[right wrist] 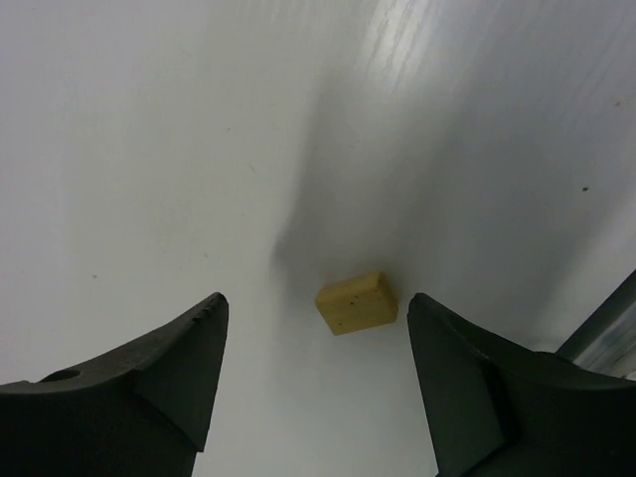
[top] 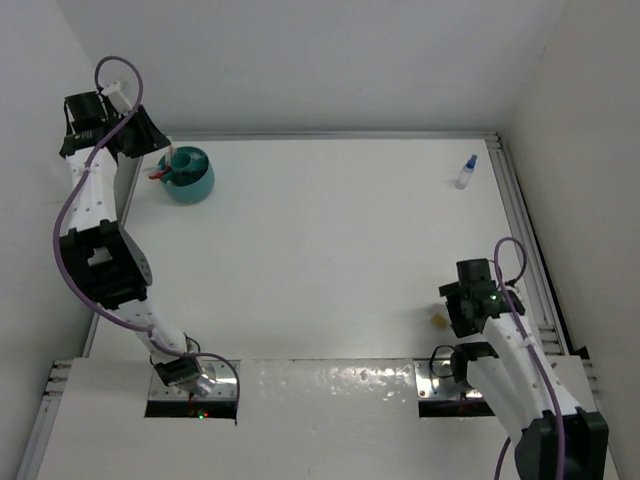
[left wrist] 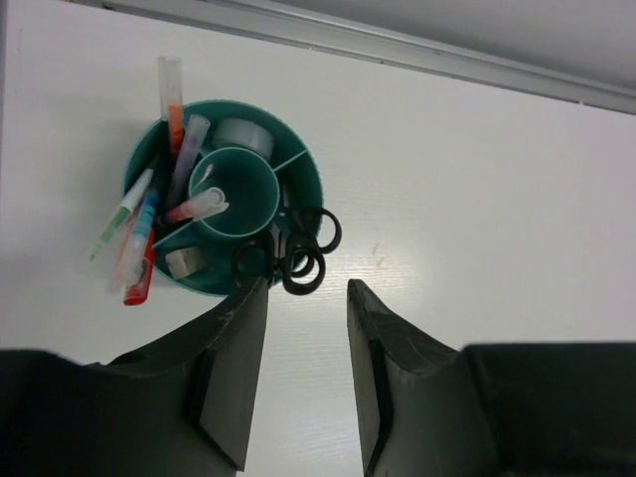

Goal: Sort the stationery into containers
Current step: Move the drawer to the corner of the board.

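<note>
Teal pot (top: 188,173) sits at the far left of the white table (top: 330,250) in the top view, with the left gripper (top: 155,155) hanging right beside it. Way over at the far right there's a small blue-capped bottle (top: 466,172) standing alone. Near the right edge, close to the bases, the right gripper (top: 450,308) is over a little tan block (top: 438,318).

Left wrist view: the pot is pretty loaded. A bunch of pens (left wrist: 149,214) lean out of the left compartments and one lies in the middle cup. The tape ring (left wrist: 243,137) is in a far compartment, and the black scissors (left wrist: 298,253) poke their handles over the near rim. The fingers here stand a bit apart with only bare table between them, just short of the pot.

Right wrist view: the fingers (right wrist: 179,348) are spread wide and nothing's gripped. The tan block lies flat on the table between them, closer to the right-hand finger.
</note>
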Tool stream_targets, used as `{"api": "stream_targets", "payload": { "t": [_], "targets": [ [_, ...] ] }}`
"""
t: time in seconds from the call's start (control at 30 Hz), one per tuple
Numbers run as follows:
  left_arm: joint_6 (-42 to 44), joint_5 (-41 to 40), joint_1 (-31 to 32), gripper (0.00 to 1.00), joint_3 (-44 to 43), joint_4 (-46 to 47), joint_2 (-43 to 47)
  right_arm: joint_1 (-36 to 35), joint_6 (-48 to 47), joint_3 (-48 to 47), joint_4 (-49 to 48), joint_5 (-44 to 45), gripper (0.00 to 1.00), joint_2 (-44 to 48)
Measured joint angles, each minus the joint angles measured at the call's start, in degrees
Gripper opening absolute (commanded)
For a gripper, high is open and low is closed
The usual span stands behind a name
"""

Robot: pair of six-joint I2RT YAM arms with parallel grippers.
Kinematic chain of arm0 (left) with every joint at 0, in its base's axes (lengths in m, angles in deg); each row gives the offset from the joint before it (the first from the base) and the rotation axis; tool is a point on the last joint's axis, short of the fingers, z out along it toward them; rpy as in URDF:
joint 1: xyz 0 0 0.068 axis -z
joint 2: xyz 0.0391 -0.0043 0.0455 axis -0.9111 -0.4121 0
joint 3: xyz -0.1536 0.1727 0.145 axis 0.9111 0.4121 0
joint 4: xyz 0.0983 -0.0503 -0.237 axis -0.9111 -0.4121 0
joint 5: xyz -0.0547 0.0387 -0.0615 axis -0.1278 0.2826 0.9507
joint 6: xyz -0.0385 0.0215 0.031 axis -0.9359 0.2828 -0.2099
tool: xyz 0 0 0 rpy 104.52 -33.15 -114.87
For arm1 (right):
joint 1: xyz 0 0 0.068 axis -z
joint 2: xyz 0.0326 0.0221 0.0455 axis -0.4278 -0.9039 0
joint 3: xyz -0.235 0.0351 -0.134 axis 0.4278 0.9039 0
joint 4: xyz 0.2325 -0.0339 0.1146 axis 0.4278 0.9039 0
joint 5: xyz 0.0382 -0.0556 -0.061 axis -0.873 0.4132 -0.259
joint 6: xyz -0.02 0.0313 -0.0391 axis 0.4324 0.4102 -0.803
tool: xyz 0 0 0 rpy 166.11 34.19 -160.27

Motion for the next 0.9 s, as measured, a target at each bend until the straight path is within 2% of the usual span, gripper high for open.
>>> {"api": "stream_targets", "payload": {
  "t": [0.27,0.47,0.6,0.73,0.83,0.9],
  "targets": [
    [-2.1,2.3,0.0,0.36,1.6,0.3,0.1,-0.5,14.4,6.1,-5.4,-7.6,0.68,0.0],
    [-2.6,2.7,-0.1,0.36,2.0,0.6,1.0,-2.1,24.5,7.6,-6.3,-8.5,0.63,2.4],
    [-3.0,3.1,-0.1,0.36,2.0,0.9,1.4,-2.1,27.7,8.7,-5.7,-7.4,0.57,3.6],
    [-3.3,3.5,-0.1,0.36,2.0,1.0,1.6,-2.1,29.2,9.9,-5.4,-6.9,0.42,6.0],
    [-3.8,3.9,-0.2,0.36,2.0,1.0,1.7,-2.1,29.9,11.3,-5.7,-6.6,0.35,8.1],
    [-4.1,4.2,-0.2,0.36,2.0,1.0,1.7,-2.0,30.4,12.2,-6.7,-6.4,0.35,9.4]
  ]
}}
